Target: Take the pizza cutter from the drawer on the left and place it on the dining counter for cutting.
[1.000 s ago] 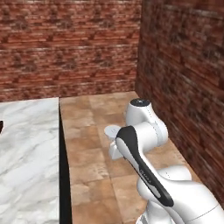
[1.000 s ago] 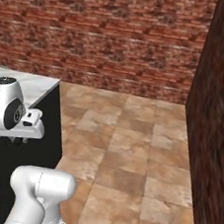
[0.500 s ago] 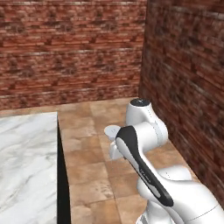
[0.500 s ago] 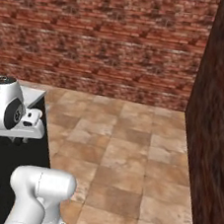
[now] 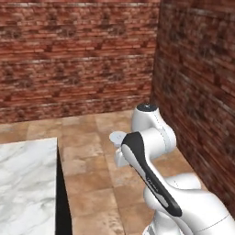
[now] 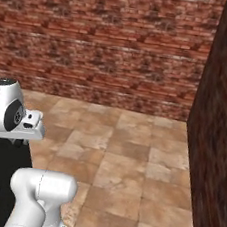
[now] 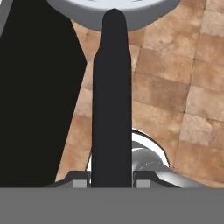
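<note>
**Cutter in hand, base swinging off the surface**

Right, the fingers (image 7: 111, 181) are clamped tight on the pizza cutter (image 7: 112, 105): in the hand view its dark handle runs straight up from between them to the pale wheel at the top, hanging over tiled floor beside the black cabinet side. So the pickup is done, I'd say. What's changed: over the last second the whole scene has slid, which is my base driving, not the things moving. The marble counter (image 5: 25, 183) sits smaller in the left base view than a second ago, just its far right corner left. I judge I'm mid-transit, carrying the cutter away from that marble surface.
</note>
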